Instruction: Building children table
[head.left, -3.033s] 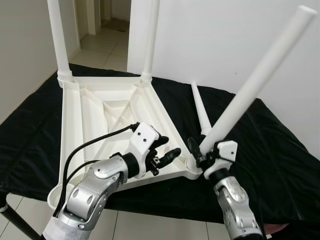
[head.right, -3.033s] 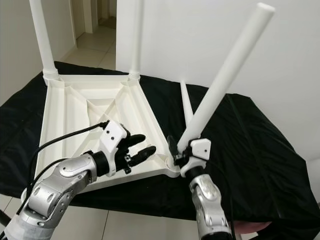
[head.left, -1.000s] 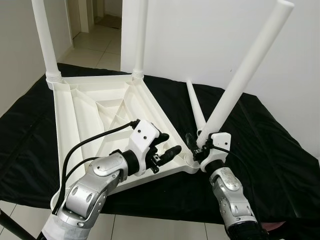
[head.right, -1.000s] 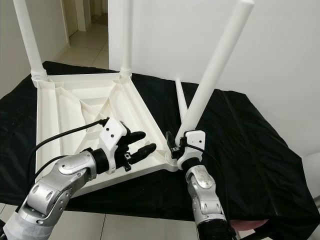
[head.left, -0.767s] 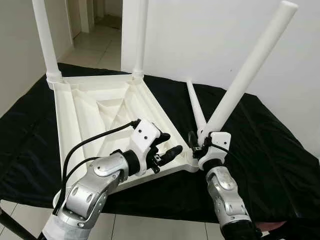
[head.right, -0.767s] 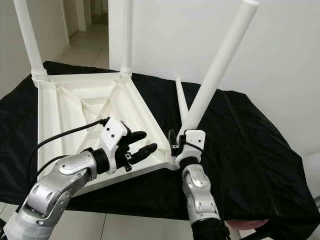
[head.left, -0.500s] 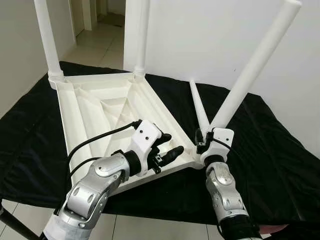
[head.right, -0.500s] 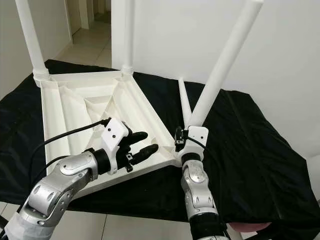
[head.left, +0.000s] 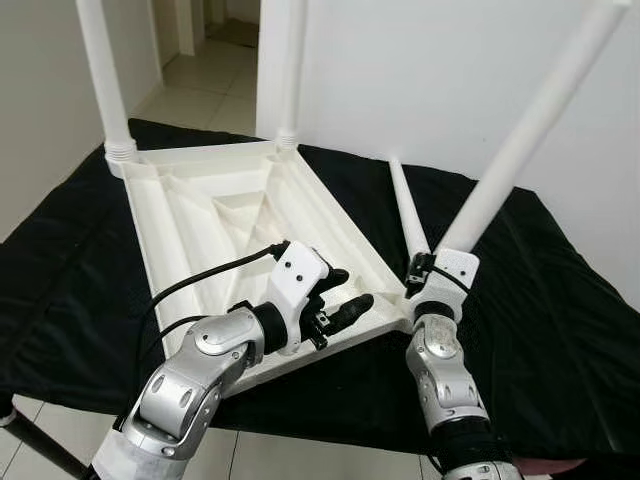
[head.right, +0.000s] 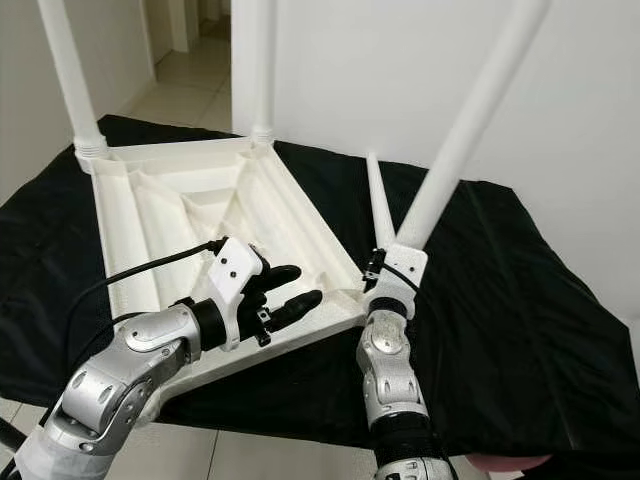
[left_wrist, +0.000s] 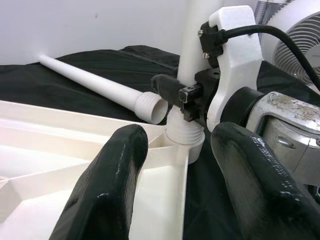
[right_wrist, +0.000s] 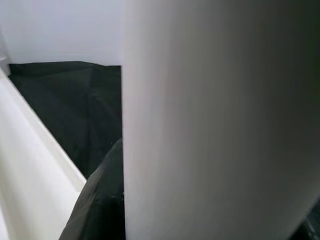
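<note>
A white plastic tabletop (head.left: 190, 215) lies upside down on a black cloth (head.left: 570, 330). Two white legs (head.left: 103, 70) stand in its far corners. My right gripper (head.left: 428, 274) is shut on a third leg (head.left: 525, 135), which leans up and to the right. Its threaded base sits at the near right corner socket (left_wrist: 185, 139). A fourth leg (head.left: 408, 215) lies loose on the cloth just behind that corner. My left gripper (head.left: 338, 298) is open, hovering over the tabletop's near rim just left of the socket, with nothing between its fingers (left_wrist: 107, 185).
A white wall (head.left: 420, 70) stands close behind the cloth-covered table. A doorway onto tiled floor (head.left: 205, 60) opens at the far left. A fan grille (left_wrist: 300, 35) appears in the left wrist view. The cloth's front edge drops to tiled floor (head.left: 50, 430).
My right gripper has turned, with the leg's base still at the near right corner socket, and the leg now leans less. The left gripper has stayed open at the rim. The camera shifted slightly.
</note>
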